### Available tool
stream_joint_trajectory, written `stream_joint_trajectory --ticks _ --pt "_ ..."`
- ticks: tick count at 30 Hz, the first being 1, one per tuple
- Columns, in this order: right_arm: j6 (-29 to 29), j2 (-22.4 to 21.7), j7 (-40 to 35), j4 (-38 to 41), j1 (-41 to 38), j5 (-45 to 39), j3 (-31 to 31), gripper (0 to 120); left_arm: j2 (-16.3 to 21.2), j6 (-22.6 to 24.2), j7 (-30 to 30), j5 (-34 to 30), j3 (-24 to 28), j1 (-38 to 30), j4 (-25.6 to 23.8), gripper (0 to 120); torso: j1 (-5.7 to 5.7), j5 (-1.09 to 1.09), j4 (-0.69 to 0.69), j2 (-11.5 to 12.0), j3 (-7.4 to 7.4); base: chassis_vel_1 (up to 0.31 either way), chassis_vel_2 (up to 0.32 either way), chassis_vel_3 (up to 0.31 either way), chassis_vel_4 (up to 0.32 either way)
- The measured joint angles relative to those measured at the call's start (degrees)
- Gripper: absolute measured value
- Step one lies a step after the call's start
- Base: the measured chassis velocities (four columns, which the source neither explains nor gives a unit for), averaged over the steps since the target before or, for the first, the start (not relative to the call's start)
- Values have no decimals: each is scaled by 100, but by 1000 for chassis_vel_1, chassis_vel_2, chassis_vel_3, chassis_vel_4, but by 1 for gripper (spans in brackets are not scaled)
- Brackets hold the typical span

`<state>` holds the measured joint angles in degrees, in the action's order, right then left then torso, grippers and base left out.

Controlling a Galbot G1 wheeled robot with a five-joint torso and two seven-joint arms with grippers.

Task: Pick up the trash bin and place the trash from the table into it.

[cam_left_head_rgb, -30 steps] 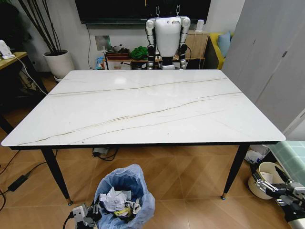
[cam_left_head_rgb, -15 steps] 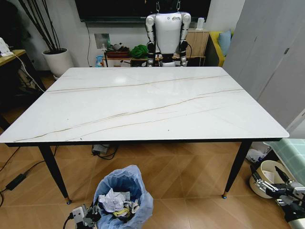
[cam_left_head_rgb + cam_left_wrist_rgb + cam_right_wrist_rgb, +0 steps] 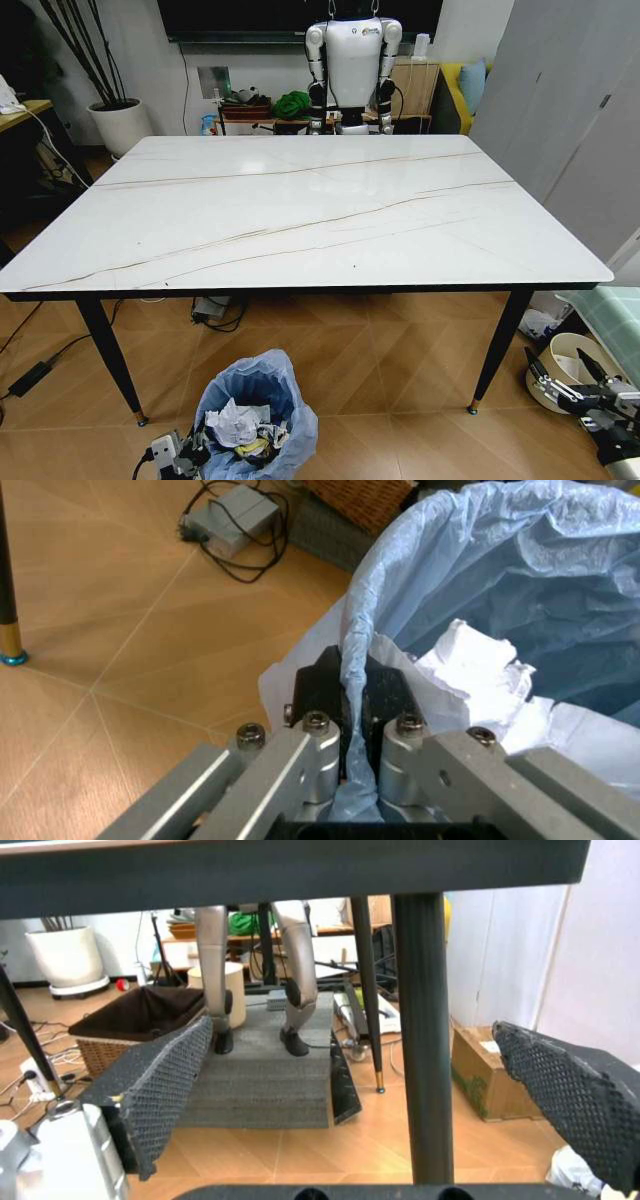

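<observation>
My camera and left pincer budged; left pincer (image 3: 352,697) clamped on upright trash bin (image 3: 255,405) rim below table (image 3: 300,215), right pincer (image 3: 380,1095) apart.

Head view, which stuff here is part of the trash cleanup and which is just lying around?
Job:
- trash bin, its blue liner rim pinched in the left claw
- trash inside it
- table

Lying about:
- white humanoid robot
- potted plant
- cream-white bin by the open right claw
</observation>
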<state>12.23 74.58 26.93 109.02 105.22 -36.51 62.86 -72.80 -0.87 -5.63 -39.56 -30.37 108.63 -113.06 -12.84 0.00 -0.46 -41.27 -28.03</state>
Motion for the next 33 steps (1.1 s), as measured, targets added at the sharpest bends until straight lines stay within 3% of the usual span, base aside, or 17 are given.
stream_joint_trajectory --ticks 33 --pt "0 0 0 0 0 0 0 100 -31 12 -2 -83 7 -98 121 0 332 0 0 817 485 0 0 0 0"
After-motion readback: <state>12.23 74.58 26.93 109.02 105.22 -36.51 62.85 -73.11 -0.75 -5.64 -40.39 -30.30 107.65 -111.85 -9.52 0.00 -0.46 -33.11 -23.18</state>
